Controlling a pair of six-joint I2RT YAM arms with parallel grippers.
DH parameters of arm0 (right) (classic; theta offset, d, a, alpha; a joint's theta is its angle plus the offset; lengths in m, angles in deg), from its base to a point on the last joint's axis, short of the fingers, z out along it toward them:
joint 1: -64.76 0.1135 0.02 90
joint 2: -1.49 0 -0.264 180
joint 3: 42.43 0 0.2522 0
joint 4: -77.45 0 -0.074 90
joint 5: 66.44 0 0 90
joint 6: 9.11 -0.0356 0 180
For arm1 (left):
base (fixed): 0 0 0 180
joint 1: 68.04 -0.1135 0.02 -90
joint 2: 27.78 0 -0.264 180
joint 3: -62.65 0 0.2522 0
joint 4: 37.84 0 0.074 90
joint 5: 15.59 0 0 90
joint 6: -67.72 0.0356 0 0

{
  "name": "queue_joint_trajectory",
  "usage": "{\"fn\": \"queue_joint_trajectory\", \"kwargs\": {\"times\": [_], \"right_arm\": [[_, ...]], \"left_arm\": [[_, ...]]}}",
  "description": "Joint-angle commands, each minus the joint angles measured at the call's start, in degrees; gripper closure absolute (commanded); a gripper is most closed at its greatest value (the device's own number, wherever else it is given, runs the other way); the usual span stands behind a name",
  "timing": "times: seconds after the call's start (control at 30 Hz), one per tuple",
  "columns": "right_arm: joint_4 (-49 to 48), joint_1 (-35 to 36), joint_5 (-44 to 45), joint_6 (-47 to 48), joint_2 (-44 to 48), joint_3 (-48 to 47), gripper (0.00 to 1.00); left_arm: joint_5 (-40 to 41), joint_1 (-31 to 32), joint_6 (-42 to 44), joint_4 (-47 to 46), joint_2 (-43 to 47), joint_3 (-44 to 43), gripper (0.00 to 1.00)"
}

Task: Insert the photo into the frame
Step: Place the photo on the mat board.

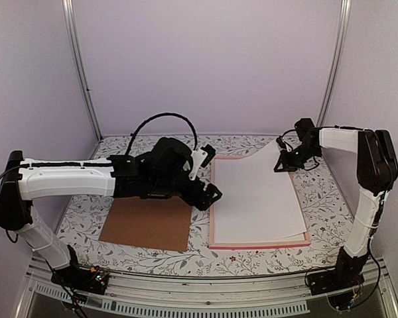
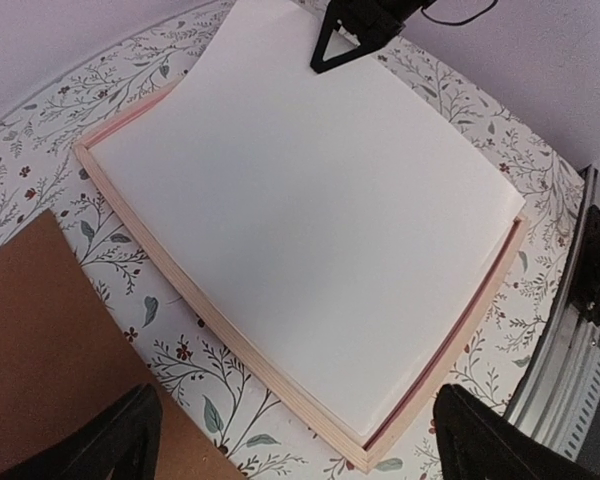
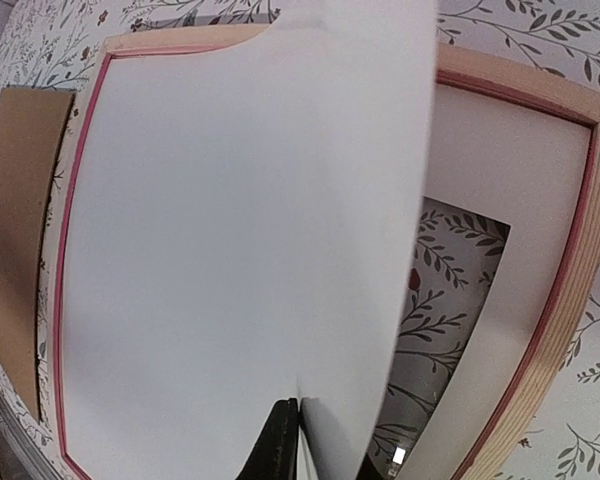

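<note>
Inside the frame [image 1: 259,246], the photo [image 1: 255,199]

Photo [image 1: 255,199] shows only a plain white side: thin flexible paper, smooth, matt. Frame [image 1: 259,246] is pale bare-looking wood with visible grain lines and a pink-painted inner edge, and the mat board [image 3: 500,160] lying in it is white smooth matt card. Backing board [image 1: 146,225] is brown, matt and slightly fibrous like pressed card. Table cover [image 1: 331,205] is a flat floral print with low sheen, cloth or paper can't tell. Left arm [image 1: 66,177] has smooth white plastic shells with matt black plastic joints, and the rail [image 1: 205,291] at the near edge is ribbed bare metal.
</note>
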Motion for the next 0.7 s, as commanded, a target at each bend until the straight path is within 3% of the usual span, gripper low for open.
{"fn": "queue_joint_trajectory", "kwargs": {"times": [0.0,0.4,0.67], "right_arm": [[-2.04,-0.27,-0.68,-0.77,-0.44,1.44,0.88],[-5.33,-0.49,-1.45,-6.1,-0.12,4.58,0.92],[-6.34,-0.54,-0.69,-7.58,-0.3,5.87,0.83]], "left_arm": [[0.42,-0.45,0.36,0.67,-1.04,-0.67,0.03],[0.83,-0.44,0.19,0.85,-1.13,-0.39,0.03],[1.0,-0.46,0.06,1.09,-1.0,-0.22,0.03]]}}
